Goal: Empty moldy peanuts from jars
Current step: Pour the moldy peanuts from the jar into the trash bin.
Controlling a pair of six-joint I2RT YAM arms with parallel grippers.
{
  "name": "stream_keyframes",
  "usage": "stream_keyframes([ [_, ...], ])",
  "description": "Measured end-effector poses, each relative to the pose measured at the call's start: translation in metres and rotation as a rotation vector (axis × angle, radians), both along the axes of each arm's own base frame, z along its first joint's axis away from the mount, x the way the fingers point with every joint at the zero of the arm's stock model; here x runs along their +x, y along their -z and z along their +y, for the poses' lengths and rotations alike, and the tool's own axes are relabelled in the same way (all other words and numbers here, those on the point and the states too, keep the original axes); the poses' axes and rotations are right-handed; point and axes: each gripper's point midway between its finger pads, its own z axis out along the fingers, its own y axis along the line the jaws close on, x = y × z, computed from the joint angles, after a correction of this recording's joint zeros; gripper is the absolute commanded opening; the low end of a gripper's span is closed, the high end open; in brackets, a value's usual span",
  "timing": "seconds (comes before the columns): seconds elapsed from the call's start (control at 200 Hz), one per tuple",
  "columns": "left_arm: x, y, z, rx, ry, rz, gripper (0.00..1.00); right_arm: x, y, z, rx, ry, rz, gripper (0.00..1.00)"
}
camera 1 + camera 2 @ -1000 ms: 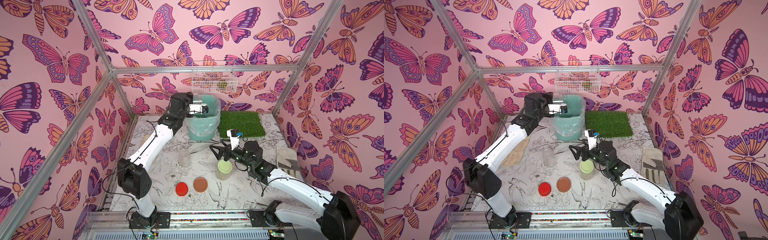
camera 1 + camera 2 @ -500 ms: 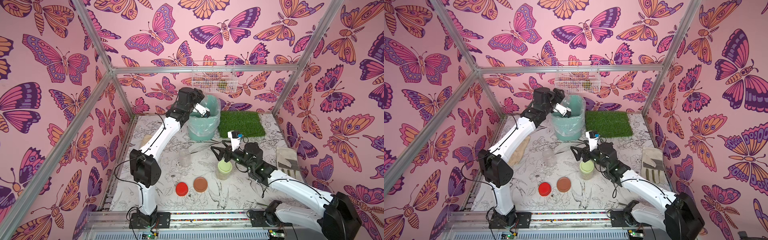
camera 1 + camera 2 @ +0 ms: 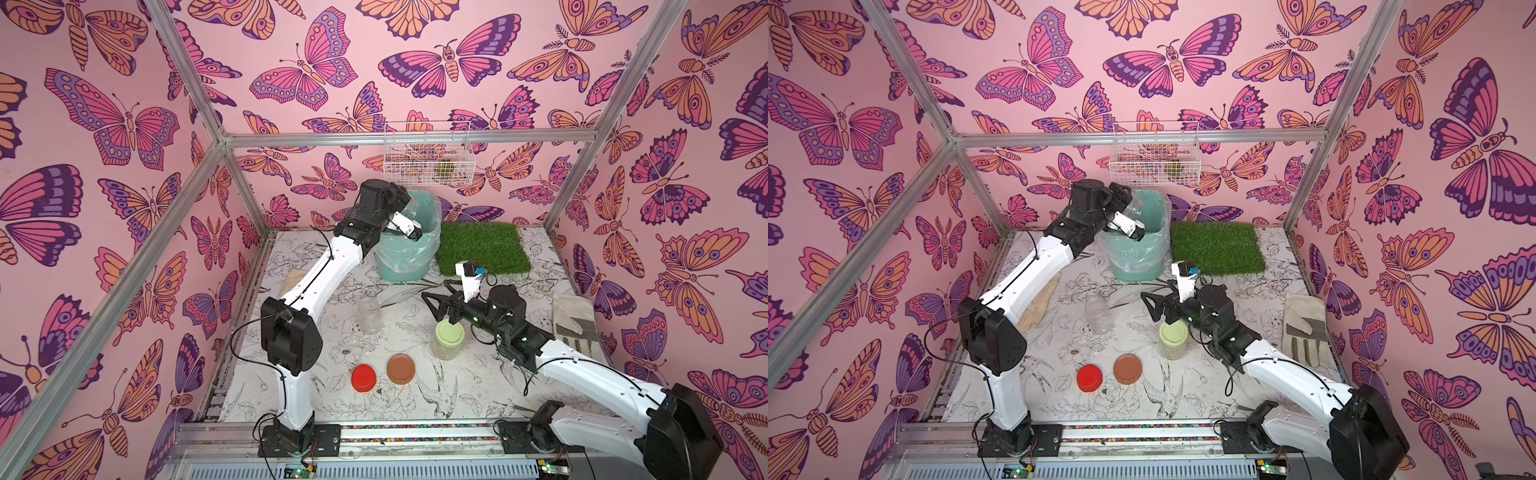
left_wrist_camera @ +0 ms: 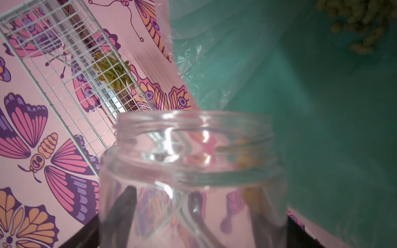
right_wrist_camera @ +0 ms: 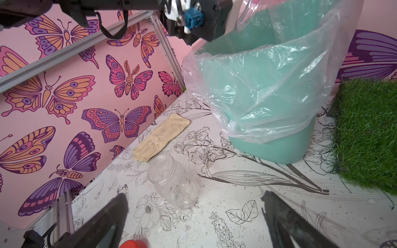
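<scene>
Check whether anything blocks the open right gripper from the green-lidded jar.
Nothing visible does. The right gripper hovers open close beside the green-lidded jar, with no object between them.

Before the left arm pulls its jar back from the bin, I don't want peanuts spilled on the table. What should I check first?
1. Mouth of the held jar over the teal bin: ok.
2. Jar emptied: ok, no peanuts left in it.
3. Grip of the left gripper on the held jar: ok.
4. The right gripper open, apart from the left arm: ok.
5. The green-lidded jar closed and upright: ok.
6. Path back clear of the red lid and brown lid: cannot tell.
</scene>
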Motion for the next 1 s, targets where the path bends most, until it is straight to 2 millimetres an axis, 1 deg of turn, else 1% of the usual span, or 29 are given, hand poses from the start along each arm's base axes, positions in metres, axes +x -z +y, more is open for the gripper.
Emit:
stream_keyframes([
  [0.065,-0.002,-0.004,0.0,-0.109,-0.033,0.033,0.0,0.0,0.0,0.0,0.001,0.0,-0.001,0.99],
  [0.18,-0.008,-0.017,0.003,-0.337,-0.101,0.067,0.0,0.0,0.0,0.0,0.001,-0.001,-0.001,0.99],
  [0.375,-0.021,-0.038,0.02,-0.725,-0.236,0.122,0.0,0.0,0.0,0.0,0.002,-0.002,0.002,0.99],
  [0.481,-0.032,-0.043,0.031,-0.915,-0.297,0.156,0.0,-0.001,0.001,0.001,0.002,-0.009,0.006,0.99],
  [0.616,-0.047,-0.042,0.044,-1.142,-0.366,0.219,0.0,-0.003,0.0,0.004,0.002,-0.026,0.012,0.99],
  [0.761,-0.065,-0.036,0.059,-1.364,-0.436,0.291,0.0,-0.004,-0.004,0.007,0.011,-0.041,0.017,0.99],
  [0.886,-0.075,-0.027,0.075,-1.496,-0.497,0.332,0.0,-0.004,-0.006,0.007,0.022,-0.044,0.024,0.99],
  [0.996,-0.081,-0.014,0.089,-1.583,-0.552,0.364,0.0,-0.005,-0.006,0.008,0.023,-0.049,0.029,0.99],
])
